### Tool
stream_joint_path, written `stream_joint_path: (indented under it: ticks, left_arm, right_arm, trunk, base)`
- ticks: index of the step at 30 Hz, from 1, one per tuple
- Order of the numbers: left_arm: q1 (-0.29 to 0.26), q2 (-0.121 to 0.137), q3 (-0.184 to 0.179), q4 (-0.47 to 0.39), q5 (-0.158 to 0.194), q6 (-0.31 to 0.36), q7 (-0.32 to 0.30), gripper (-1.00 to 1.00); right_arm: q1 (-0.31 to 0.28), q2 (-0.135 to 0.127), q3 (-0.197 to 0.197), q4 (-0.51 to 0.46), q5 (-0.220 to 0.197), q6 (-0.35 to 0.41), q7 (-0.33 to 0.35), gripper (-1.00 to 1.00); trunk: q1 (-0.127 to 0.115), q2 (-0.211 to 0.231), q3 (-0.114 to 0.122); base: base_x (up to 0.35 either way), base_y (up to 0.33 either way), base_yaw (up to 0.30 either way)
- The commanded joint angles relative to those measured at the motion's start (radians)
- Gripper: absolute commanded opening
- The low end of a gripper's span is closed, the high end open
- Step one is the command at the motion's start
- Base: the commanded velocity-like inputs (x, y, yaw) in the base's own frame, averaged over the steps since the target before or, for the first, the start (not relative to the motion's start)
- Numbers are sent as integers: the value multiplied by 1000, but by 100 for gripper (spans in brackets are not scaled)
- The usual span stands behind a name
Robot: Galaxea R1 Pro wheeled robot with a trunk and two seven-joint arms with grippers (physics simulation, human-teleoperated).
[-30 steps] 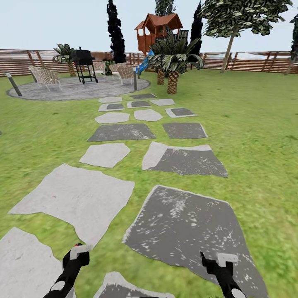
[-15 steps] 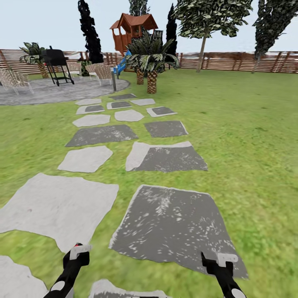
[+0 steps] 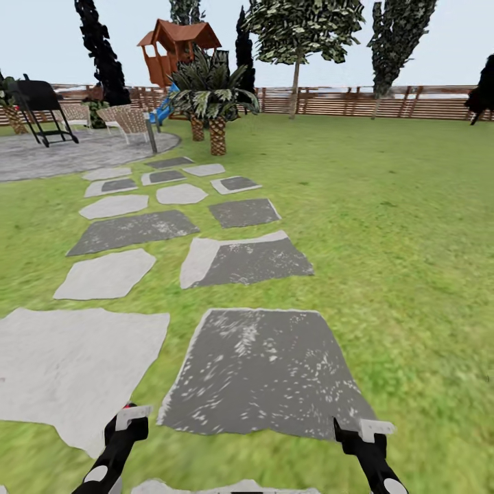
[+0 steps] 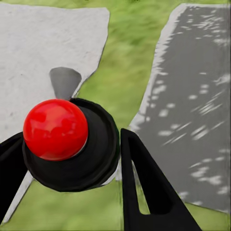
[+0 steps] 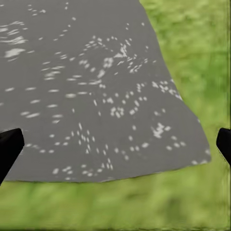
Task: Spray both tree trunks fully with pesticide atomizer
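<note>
Left wrist view showed the left gripper (image 4: 72,159) with its black fingers (image 4: 139,178) standing either side of a black round body (image 4: 98,154) topped by a red ball (image 4: 55,129). I could not tell whether the fingers pinched it or merely flanked it. Below it lay a pale stepping stone (image 4: 43,43) and a strip of grass.

The right gripper (image 5: 115,144) was spread wide with nothing between its fingers, hanging over the near corner of a dark grey stepping stone (image 5: 96,86).

Over the last second the whole head picture had slid leftward. The paved patio (image 3: 68,154), grill (image 3: 38,103), wooden playhouse (image 3: 175,48) and palm (image 3: 213,96) all drifted toward the left side, and a dark tree (image 3: 482,92) came in at the right edge. That was the camera turning right with the robot, not the things moving; both arms kept their tucked pose.

By my judgement the robot was travelling and searching, with spraying not yet begun. The garden's lawn (image 3: 384,226) opened up ahead and to the right of the grippers, out to the slatted fence (image 3: 329,101) along its far edge. The atomizer lay between the left gripper's fingers, and the trees by the fence were thin-stemmed ones, not the thick trunks.
</note>
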Motion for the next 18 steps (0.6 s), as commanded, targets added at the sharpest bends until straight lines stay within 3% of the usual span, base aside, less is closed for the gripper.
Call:
stream_joint_path:
  ticks: [1, 18]
  left_arm:
    - [0, 0, 0, 0, 0, 0, 0, -100]
    - [0, 0, 0, 0, 1, 0, 0, -100]
  right_arm:
    - [0, 0, 0, 0, 0, 0, 0, 100]
    - [0, 0, 0, 0, 0, 0, 0, 100]
  trunk:
    - [0, 0, 0]
    - [0, 0, 4]
  base:
    - [0, 0, -300]
    - [0, 0, -300]
